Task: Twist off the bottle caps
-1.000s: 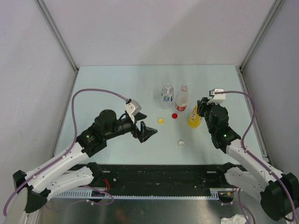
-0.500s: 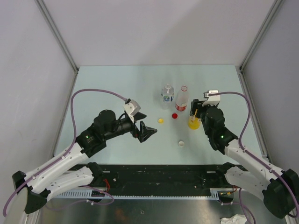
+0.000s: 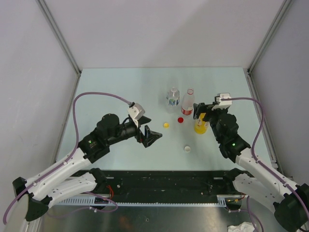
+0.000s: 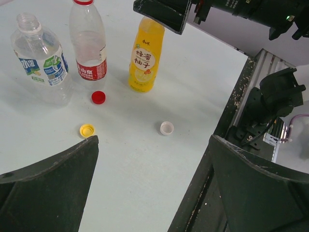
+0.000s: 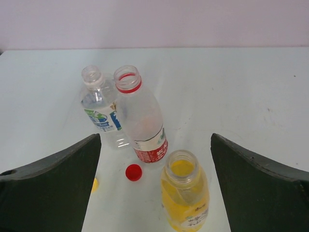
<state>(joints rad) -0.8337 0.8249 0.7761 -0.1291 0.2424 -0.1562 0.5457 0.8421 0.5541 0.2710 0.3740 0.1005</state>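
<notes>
Right fingers (image 5: 260, 181) just spread; uncapped plastic bottle of orange-yellow liquid (image 5: 186, 198) released, upright between them. Left fingers (image 4: 48, 188) spread, empty. Nothing left capped: unscrewing judged finished.

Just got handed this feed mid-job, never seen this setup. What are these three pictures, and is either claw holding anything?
Two robot arms are bolted at the near edge of the table, each ending in a two-finger claw. The wide picture looks down from above and behind them; the other two come from wrist cameras, so the dark wedges are that arm's own fingers. On it stand three open bottles: the blue-green label bottle, the red label bottle and the orange-yellow bottle. Loose beside them lie the yellow cap, the red cap and the white cap. The left gripper is open and empty; the right gripper is open by the orange-yellow bottle's top, holding nothing.
</notes>
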